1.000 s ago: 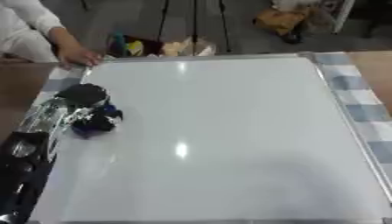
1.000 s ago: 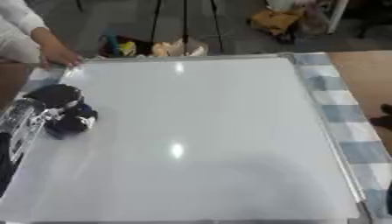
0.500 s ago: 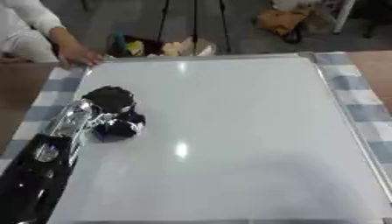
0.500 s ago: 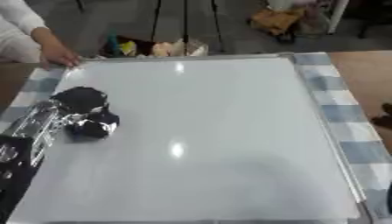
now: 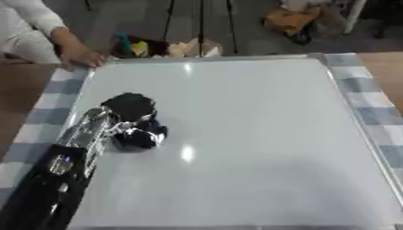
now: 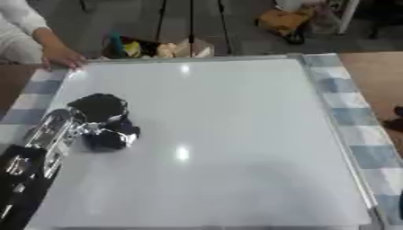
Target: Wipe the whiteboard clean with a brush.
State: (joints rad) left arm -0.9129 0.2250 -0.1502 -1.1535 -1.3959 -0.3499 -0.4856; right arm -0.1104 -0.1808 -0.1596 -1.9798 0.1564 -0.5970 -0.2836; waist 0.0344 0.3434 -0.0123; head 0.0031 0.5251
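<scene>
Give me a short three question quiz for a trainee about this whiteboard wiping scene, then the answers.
1. True or false: the left robot hand is over the large white whiteboard lying flat on the table.
2. Multiple choice: where does the dark blue brush sit? A) near the board's left side B) at the far right corner C) off the board
3. Short answer: what rests on the board's far left corner?

Key
1. True.
2. A; it lies on the board just under the black hand.
3. A person's bare hand in a white sleeve, touching the frame.
</scene>
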